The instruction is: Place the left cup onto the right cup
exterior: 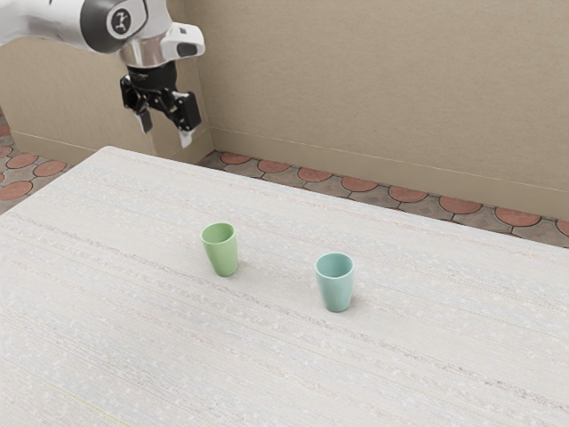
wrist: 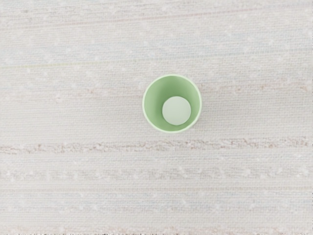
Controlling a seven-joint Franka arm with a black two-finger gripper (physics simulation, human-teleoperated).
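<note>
Nearest the camera stands the teal cup (exterior: 334, 281), upright on the table (exterior: 107, 356) and well apart from everything else. As the base of the stack it is the likeliest thing to be toppled. It is narrow and probably light, so a cup lowered off-centre or tilted could catch its rim and push it over or slide it away.

Behind it, toward the exterior view's left, the green cup (exterior: 220, 248) also stands upright on the table, untouched. This looks like the cup to be moved. Its walls taper downward and look smooth, so a grip taken too high, or on only one side of the rim, could let it slip or tip as the fingers meet. Coming down off-centre could drive a finger onto the rim.

Farthest back, high above the table's far edge and in front of the wall (exterior: 373, 80), hangs the gripper (exterior: 166, 131). Its fingers are spread apart with nothing between them. The long way down leaves room for drift.

The wrist view looks straight down into the green cup (wrist: 171, 103). It shows a thin round rim, a pale green inside and a lighter flat bottom, and the cup is empty. The bottom sits slightly off the rim's centre, so the hand is probably not quite square above it.
</note>
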